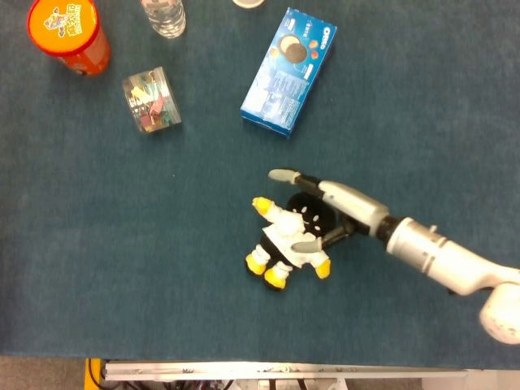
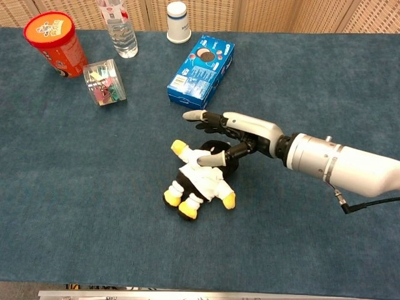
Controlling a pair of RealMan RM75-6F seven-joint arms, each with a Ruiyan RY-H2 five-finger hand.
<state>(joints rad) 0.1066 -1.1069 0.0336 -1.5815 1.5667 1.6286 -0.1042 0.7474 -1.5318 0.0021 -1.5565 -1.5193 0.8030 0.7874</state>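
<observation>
Right hand: your fingers spread apart, holding nothing, hovering over the toy's head.
Stuffed toy: lies below-left of your hand, long axis head-to-feet running away from your palm.

the plush toy lies near-centre on the table, the right hand over it; cookie box farther back.

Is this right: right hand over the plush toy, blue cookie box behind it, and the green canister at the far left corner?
Not quite: the canister is orange, not green, as the chest view shows. The rest holds: the right hand is over the plush toy, with the blue cookie box behind it.
</observation>
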